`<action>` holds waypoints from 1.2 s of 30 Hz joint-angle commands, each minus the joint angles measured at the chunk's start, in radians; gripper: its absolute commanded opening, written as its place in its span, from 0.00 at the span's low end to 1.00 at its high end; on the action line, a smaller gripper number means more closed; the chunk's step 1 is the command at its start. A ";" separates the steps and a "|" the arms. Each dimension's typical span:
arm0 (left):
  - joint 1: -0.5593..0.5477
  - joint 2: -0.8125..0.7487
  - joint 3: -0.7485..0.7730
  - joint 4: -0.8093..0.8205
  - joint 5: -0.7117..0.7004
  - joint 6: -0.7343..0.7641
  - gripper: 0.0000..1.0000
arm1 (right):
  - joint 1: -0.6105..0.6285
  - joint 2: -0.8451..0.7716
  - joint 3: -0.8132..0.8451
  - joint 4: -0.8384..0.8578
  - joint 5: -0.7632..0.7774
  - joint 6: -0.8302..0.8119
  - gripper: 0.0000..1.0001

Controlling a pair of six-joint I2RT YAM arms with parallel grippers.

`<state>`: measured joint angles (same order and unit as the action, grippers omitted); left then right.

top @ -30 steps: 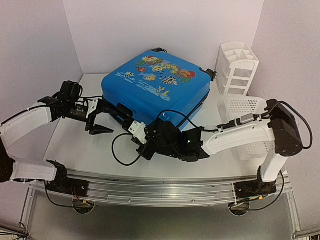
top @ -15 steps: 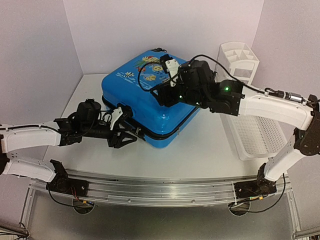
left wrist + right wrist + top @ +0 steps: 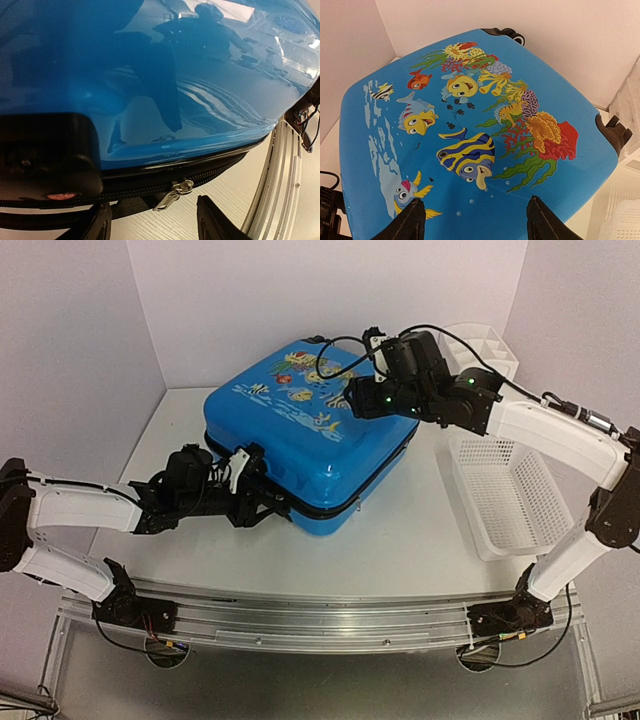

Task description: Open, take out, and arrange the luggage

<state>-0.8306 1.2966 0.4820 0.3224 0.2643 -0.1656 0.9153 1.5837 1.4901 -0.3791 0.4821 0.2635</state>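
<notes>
The luggage [image 3: 300, 435] lies flat on the table with its zipper band shut and its fish-print lid [image 3: 470, 125] up. My left gripper [image 3: 268, 506] is low at its front-left side, open. In the left wrist view the silver zipper pull [image 3: 174, 193] hangs from the black zipper band [image 3: 220, 172] just ahead of the gap between the two fingers [image 3: 214, 222], touching neither. My right gripper [image 3: 352, 400] hovers over the lid's right part, open and holding nothing; its fingertips [image 3: 409, 222] frame the striped fish.
A white perforated basket [image 3: 500, 490] stands to the right of the suitcase. A white compartmented organizer [image 3: 485, 350] is behind the basket, by the wall. Walls close in at the back and both sides. A metal rail [image 3: 320, 605] runs along the near edge.
My right arm swung from the suitcase's front side up over the lid, and its gripper opened. My left gripper came down and in along the front-left side to the zipper pull.
</notes>
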 commanded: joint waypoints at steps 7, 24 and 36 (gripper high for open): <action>-0.013 0.082 0.013 0.169 0.015 -0.009 0.43 | -0.016 0.039 0.005 -0.016 -0.050 0.037 0.63; -0.055 0.045 -0.005 0.218 0.041 0.104 0.48 | -0.023 -0.013 -0.085 -0.068 0.008 0.164 0.63; -0.107 0.138 0.029 0.279 -0.140 0.067 0.51 | -0.137 -0.007 -0.046 -0.144 0.024 0.211 0.63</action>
<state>-0.9399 1.3956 0.4689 0.5327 0.2329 -0.0737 0.7888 1.5875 1.4078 -0.4907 0.4954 0.4552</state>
